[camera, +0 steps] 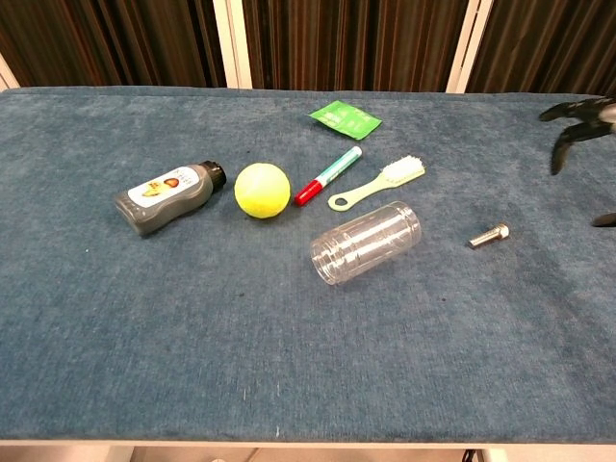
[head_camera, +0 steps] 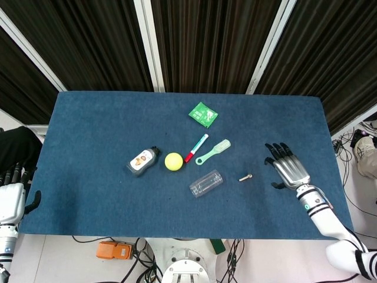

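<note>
Right robot hand (head_camera: pixel 288 167) empty, fingers spread, w/ bolt (head_camera: pixel 245 177) just to its left.

Right hand (head_camera: pixel 288 167), fingers spread, empty, near the bolt (head_camera: pixel 245 177).

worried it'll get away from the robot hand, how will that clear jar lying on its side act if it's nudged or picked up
The clear jar lies on its round side, so a sideways nudge would probably roll it, though the blue cloth may slow it. It looks empty and thin-walled, so likely light. Its smooth wall could slip in a loose grip. The right robot hand is open, well clear of it.
</note>
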